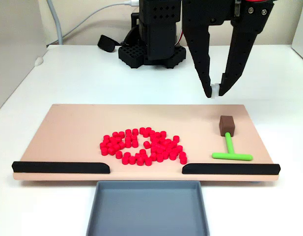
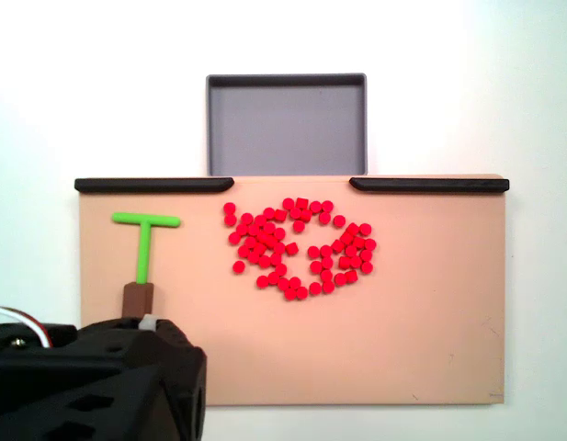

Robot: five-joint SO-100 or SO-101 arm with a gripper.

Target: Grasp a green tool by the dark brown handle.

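The gripper (image 1: 215,90) hangs above the far edge of the board (image 1: 72,128), its two fingers closed together and holding nothing. Just in front of it lies the green tool (image 1: 231,151) (a thin T shape), flat on the board's right end in this fixed view, with the dark brown handle (image 1: 226,125) pointing toward the gripper. Red cylinders (image 1: 141,146) cluster at the middle, well apart from the tool.
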